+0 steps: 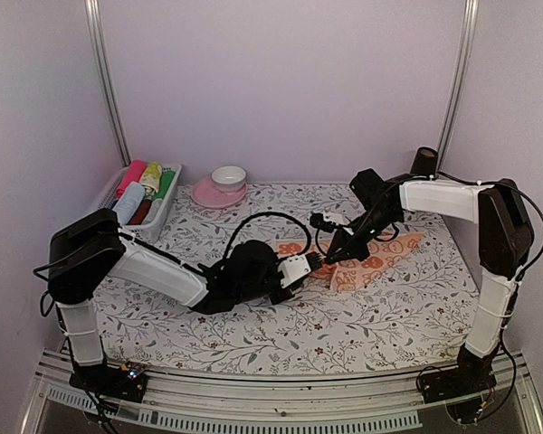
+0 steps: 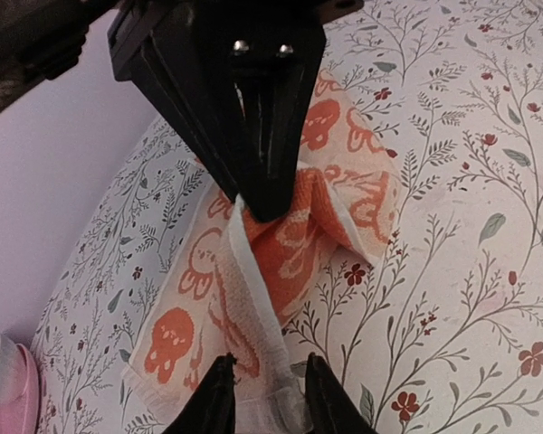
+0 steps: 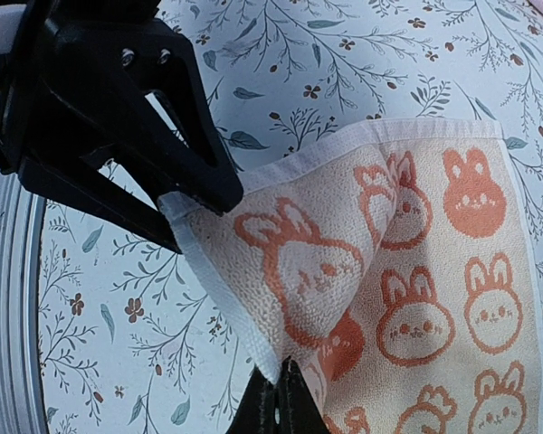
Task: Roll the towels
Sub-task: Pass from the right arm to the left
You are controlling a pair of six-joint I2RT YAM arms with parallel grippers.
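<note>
Left jaws: I am closing on the white hem of the peach towel (image 1: 373, 260) with my left gripper (image 2: 268, 362). The hem is bunching between the two fingers at the bottom edge of the left wrist view.
Right jaws: my right gripper (image 3: 281, 375) is pressing its fingers together on a fold of the same towel, at the bottom centre of the right wrist view.
Both grippers: in the top view my two grippers are meeting almost tip to tip just right of centre. The left arm is reaching in from the lower left and the right arm from the upper right.
Peach towel: its far end is lying flat on the table sheet (image 1: 253, 334), right of centre in the top view. Its near end is hanging lifted and creased between my two grippers, with orange bunny prints showing.
Pale blue towel (image 1: 129, 203): it is lying rolled in the white basket (image 1: 160, 226), in the upper left of the top view.
Basket: it is also holding pink, yellow, green and red rolls.
Pink dish (image 1: 208, 195): it is sitting just right of the basket and carrying a white bowl (image 1: 228, 176).
</note>
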